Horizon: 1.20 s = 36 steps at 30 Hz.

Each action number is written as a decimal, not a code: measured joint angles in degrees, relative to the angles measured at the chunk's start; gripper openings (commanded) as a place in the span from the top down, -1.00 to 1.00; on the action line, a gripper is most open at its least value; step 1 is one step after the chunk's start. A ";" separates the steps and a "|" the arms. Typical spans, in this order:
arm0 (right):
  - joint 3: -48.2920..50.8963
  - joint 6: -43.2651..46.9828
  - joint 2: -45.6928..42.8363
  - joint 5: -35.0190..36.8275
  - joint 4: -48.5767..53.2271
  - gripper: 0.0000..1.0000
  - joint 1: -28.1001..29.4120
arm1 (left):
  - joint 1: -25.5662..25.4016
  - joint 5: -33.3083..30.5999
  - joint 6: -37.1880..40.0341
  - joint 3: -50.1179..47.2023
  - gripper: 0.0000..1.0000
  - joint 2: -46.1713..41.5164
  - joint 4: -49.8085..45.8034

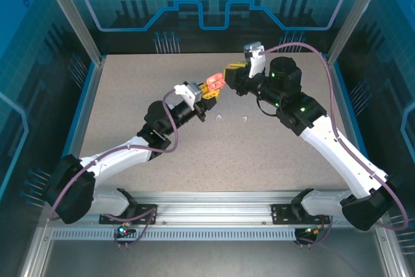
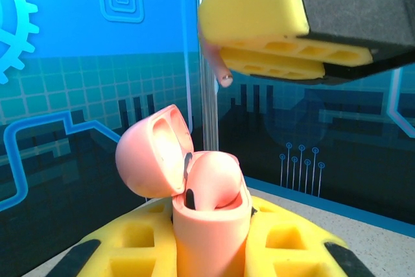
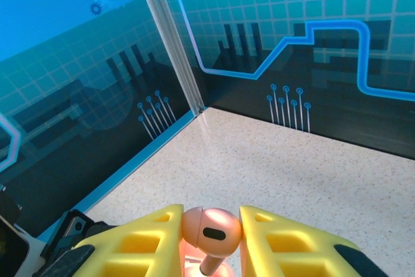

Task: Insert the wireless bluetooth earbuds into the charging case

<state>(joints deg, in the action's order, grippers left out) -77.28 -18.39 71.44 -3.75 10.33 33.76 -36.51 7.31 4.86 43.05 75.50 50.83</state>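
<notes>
My left gripper (image 1: 209,93) is shut on the salmon-pink charging case (image 2: 211,225) and holds it upright above the table. Its lid (image 2: 152,154) is swung open to the left, and one pink earbud (image 2: 214,180) sits in the case. My right gripper (image 3: 211,233) is shut on a second pink earbud (image 3: 211,228), stem pointing down. In the left wrist view that gripper's yellow fingers (image 2: 259,24) hang just above the case, with the stem tip (image 2: 224,80) showing below them. Two small white bits (image 1: 219,117) (image 1: 245,119) lie on the table.
The speckled table (image 1: 194,154) is walled by blue patterned panels, with a metal post (image 3: 172,37) at the far corner. Both arms meet over the table's far middle, wrists close together. The near rail (image 1: 207,215) carries the arm bases.
</notes>
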 measured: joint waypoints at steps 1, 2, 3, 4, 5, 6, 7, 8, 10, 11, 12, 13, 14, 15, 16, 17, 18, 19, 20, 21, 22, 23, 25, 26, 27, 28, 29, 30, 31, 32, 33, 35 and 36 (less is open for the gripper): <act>0.31 -0.04 0.00 -0.37 -0.07 0.50 0.07 | -0.04 -0.02 0.00 0.00 1.00 0.00 -0.02; 0.61 -0.11 0.00 -0.66 -0.15 0.50 0.07 | -0.04 -0.02 0.00 0.00 1.00 0.00 -0.02; 0.87 -0.17 0.00 -0.96 -0.24 0.50 0.09 | -0.04 -0.02 0.00 0.00 1.00 0.00 -0.02; 1.29 -0.20 0.00 -1.25 -0.42 0.50 0.09 | -0.04 -0.02 -0.02 0.00 1.00 0.00 0.00; 1.64 -0.20 0.00 -1.38 -0.52 0.50 0.13 | -0.04 -0.04 0.00 0.00 1.00 0.00 -0.02; 1.95 -0.20 0.00 -1.51 -0.66 0.50 0.13 | -0.04 -0.09 0.00 0.00 1.00 0.00 -0.02; 2.36 -0.20 0.00 -1.64 -0.87 0.50 0.13 | -0.04 -0.15 -0.02 0.00 1.00 0.00 -0.02; 2.73 -0.20 0.00 -1.73 -1.01 0.50 0.17 | -0.04 -0.15 -0.02 0.00 1.00 0.00 -0.02; 3.32 -0.17 0.00 -1.88 -0.98 0.50 0.33 | -0.04 -0.15 -0.02 0.00 1.00 0.00 -0.02; 3.48 -0.15 0.00 -1.90 -0.98 0.51 0.39 | -0.04 -0.15 -0.02 0.00 1.00 0.00 -0.02; 3.61 0.00 0.00 -1.92 -0.98 0.51 0.44 | -0.04 -0.15 -0.02 0.00 1.00 0.00 -0.02; 3.72 0.09 0.00 -1.92 -1.01 0.51 0.44 | -0.04 -0.17 -0.02 0.00 1.00 0.00 -0.02; 3.74 0.44 0.00 -1.92 -1.03 0.51 0.46 | -0.04 -0.15 -0.02 0.00 1.00 0.00 -0.02; 3.74 0.92 0.00 -1.90 -0.98 0.52 0.48 | -0.04 -0.15 -0.02 0.00 1.00 0.00 -0.02; 3.74 1.40 0.00 -1.88 -1.01 0.52 0.57 | -0.04 -0.15 -0.02 0.00 1.00 0.00 -0.02; 3.74 2.03 0.00 -1.84 -1.03 0.52 0.72 | -0.04 -0.15 -0.02 0.00 1.00 0.00 -0.02; 3.74 2.56 0.00 -1.84 -1.03 0.52 0.90 | -0.04 -0.15 -0.02 0.00 1.00 0.00 -0.02; 3.74 3.21 0.00 -1.70 -1.01 0.52 1.16 | -0.04 -0.15 -0.02 0.00 1.00 0.00 -0.02; 3.74 3.89 0.00 -1.64 -0.98 0.52 1.42 | -0.04 -0.15 -0.02 0.00 1.00 0.00 -0.02; 3.74 4.48 0.00 -1.60 -1.01 0.52 1.57 | -0.04 -0.15 -0.02 0.00 1.00 0.00 -0.02; 3.74 5.20 0.00 -1.25 -1.01 0.52 1.88 | -0.04 -0.15 -0.02 0.00 1.00 0.00 -0.02; 3.74 5.99 0.04 -1.01 -0.98 0.53 2.12 | -0.04 -0.17 -0.02 0.00 1.00 0.00 -0.02; 3.74 7.30 0.15 -0.09 -0.98 0.54 2.71 | -0.04 -0.15 -0.02 0.00 1.00 0.00 -0.04; 3.74 8.07 0.22 0.50 -0.96 0.54 3.08 | -0.04 -0.15 -0.02 0.00 1.00 0.00 -0.04; 3.74 8.55 0.28 0.85 -0.96 0.54 3.28 | -0.04 -0.15 -0.02 0.00 1.00 0.00 -0.04; 3.74 9.07 0.31 1.40 -0.96 0.55 3.45 | -0.04 -0.15 -0.02 0.00 1.00 0.00 -0.02; 3.74 9.49 0.31 1.86 -0.96 0.55 3.54 | -0.04 -0.17 -0.02 0.00 1.00 0.00 -0.04; 3.74 9.75 0.31 2.29 -0.96 0.55 3.61 | -0.04 -0.17 -0.02 0.00 1.00 0.00 -0.04; 3.74 10.08 0.33 2.80 -0.96 0.55 3.61 | -0.04 -0.17 -0.02 0.00 1.00 0.00 -0.04; 3.74 10.34 0.33 3.19 -0.98 0.55 3.61 | -0.04 -0.17 -0.02 0.00 1.00 0.00 -0.02; 3.74 10.56 0.33 3.58 -0.98 0.55 3.61 | -0.04 -0.15 -0.02 0.00 1.00 0.00 -0.02; 3.74 10.93 0.33 4.35 -0.98 0.55 3.61 | -0.04 -0.17 -0.02 0.00 1.00 0.00 -0.04; 3.74 10.99 0.33 4.66 -1.01 0.55 3.61 | -0.04 -0.17 -0.02 0.00 1.00 0.00 -0.04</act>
<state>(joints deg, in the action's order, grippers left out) -73.54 -7.40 71.77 0.91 9.32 37.36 -36.56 7.14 4.84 43.05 75.50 50.78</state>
